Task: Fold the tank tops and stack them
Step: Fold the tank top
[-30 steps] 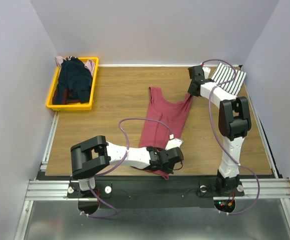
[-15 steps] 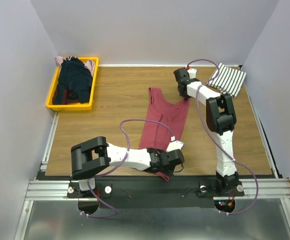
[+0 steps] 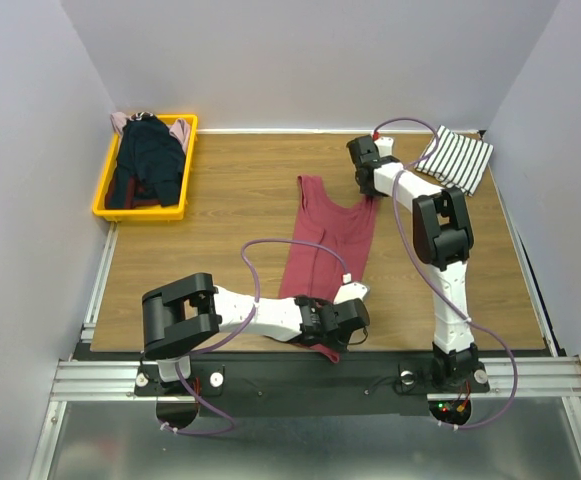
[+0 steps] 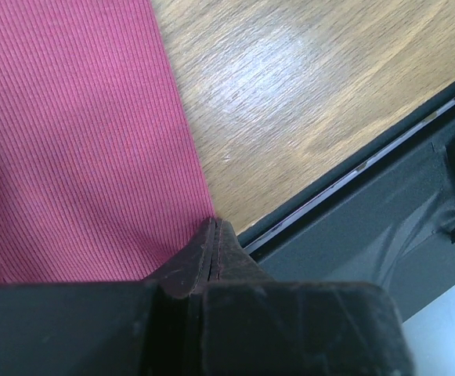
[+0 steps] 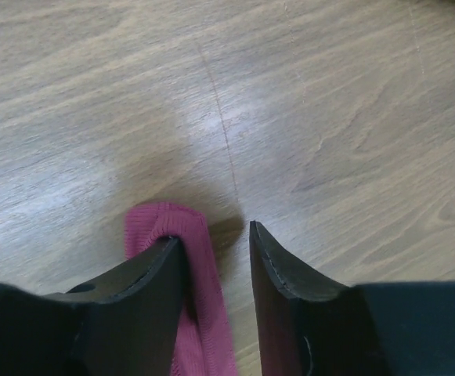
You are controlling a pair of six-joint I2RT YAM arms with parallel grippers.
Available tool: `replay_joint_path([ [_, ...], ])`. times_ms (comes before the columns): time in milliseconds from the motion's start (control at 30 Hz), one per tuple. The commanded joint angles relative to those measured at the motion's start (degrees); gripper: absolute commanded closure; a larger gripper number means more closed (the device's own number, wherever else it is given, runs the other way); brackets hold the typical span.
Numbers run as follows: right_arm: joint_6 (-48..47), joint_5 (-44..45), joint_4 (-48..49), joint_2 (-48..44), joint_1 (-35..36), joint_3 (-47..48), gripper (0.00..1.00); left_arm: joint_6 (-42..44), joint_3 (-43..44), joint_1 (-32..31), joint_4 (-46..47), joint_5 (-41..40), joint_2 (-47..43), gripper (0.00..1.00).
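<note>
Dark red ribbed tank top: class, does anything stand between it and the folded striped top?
No loose object: bare wooden table between the dark red tank top and black-striped white top; only the right gripper, at its strap.

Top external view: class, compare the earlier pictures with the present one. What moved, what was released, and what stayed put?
The right gripper swung left, away from the striped top, slackening the dark red tank top at its strap, then opened and let the strap go. The left gripper stays shut on that top's near hem; the striped top and yellow bin are unchanged.
</note>
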Motion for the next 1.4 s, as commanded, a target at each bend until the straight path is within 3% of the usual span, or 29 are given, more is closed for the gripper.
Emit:
replay_joint_path([
  [0, 0.7, -2.6, -1.2, -4.2, 0.0, 1.1, 0.51, -0.6, 0.6, -0.9, -1.1, 0.6, -3.0, 0.90],
  [67, 0.8, -3.4, -1.1, -5.3, 0.0, 1.1, 0.48, -0.7, 0.7, -0.9, -1.2, 0.1, -4.0, 0.79],
  [200, 1.0, -5.2, -1.1, -7.1, 0.0, 0.4, 0.47, -0.7, 0.8, -0.9, -1.1, -0.3, -5.7, 0.67],
  [300, 1.2, -5.0, -1.1, -8.2, 0.0, -0.8, 0.48, -0.7, 1.3, -0.9, -1.2, -0.4, -6.8, 0.65],
  [500, 1.5, -4.6, -1.1, -12.1, 0.0, -4.3, 0.48, -1.4, 2.4, -0.8, -2.0, -1.0, -8.7, 0.64],
  [633, 1.9, -8.7, -1.0, -14.6, 0.0, -6.0, 0.51, -4.9, 2.7, 0.2, -5.2, -5.1, -11.8, 0.65],
  [833, 0.3, -21.8, 0.2, -11.9, 1.4, -0.4, 0.53, -13.1, -9.3, 10.9, -3.7, -5.9, -25.0, 0.69],
  [1033, -0.2, -29.0, 1.1, -2.6, 6.6, 12.6, 0.53, -19.8, -23.8, 23.3, -1.5, -3.4, -41.7, 0.71],
  [1200, 2.7, -31.3, 1.5, 5.4, 7.8, 22.5, 0.53, -19.5, -29.7, 28.6, 2.3, 1.7, -42.4, 0.77],
  [1367, 3.4, -29.9, 3.3, 8.5, 9.4, 23.8, 0.53, -19.3, -31.1, 28.8, 4.9, 3.4, -38.3, 0.79],
])
